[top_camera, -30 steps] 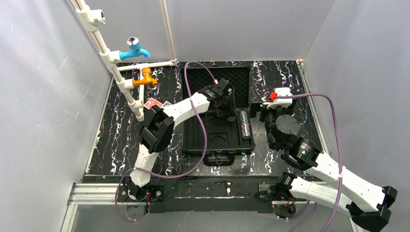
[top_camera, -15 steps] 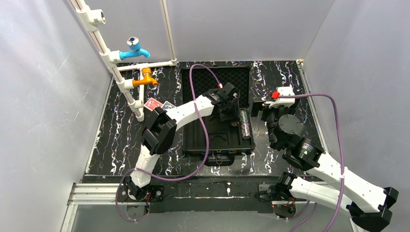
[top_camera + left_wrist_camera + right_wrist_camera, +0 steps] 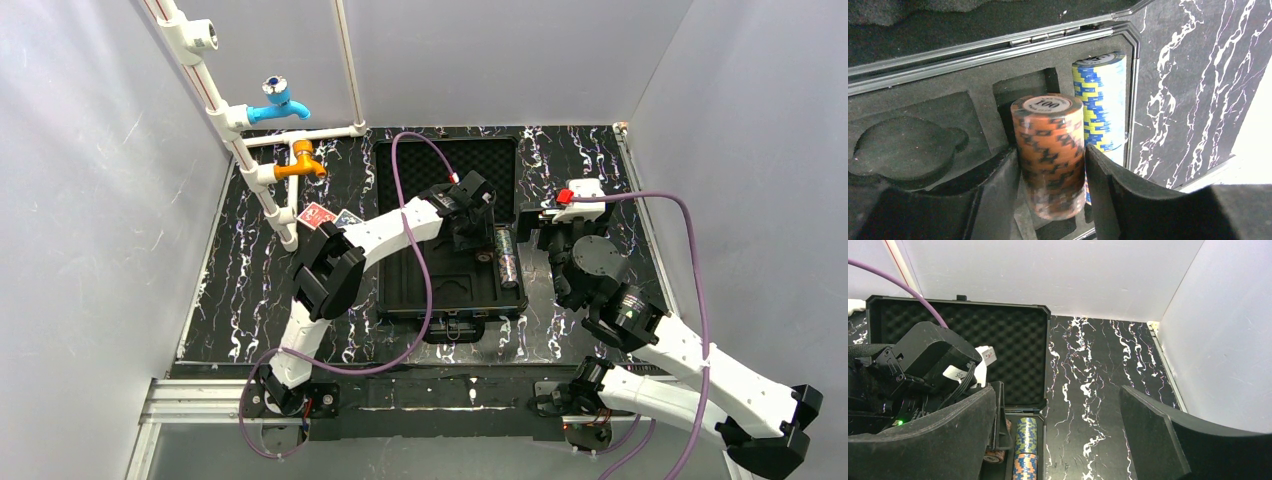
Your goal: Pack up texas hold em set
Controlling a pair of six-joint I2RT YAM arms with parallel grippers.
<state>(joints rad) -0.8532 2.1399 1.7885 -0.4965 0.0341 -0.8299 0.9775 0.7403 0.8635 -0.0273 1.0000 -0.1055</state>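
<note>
The black case (image 3: 385, 300) lies open mid-table, its foam lid (image 3: 420, 160) toward the back wall. My left gripper (image 3: 1053, 200) is shut on an orange chip roll (image 3: 1050, 145) marked 100 and holds it low over the slotted tray (image 3: 908, 145), beside a blue-and-yellow chip roll (image 3: 1100, 100) in the right-hand slot. From above, the left gripper (image 3: 478, 240) sits at the tray's right side next to the chip rolls (image 3: 507, 257). My right gripper (image 3: 1058, 440) is open over bare table just right of the case. A red deck (image 3: 315, 213) and a blue deck (image 3: 347, 216) lie left of the case.
White pipes with a blue tap (image 3: 275, 100) and an orange tap (image 3: 297, 160) stand at the back left. Grey walls close in on three sides. The left arm's purple cable (image 3: 400, 150) loops over the lid. The right arm (image 3: 600, 270) crowds the case's right edge.
My left gripper has carried the orange roll rightward across the tray toward the right-hand slot, then nearly stopped. The right gripper stays open and has barely shifted.
</note>
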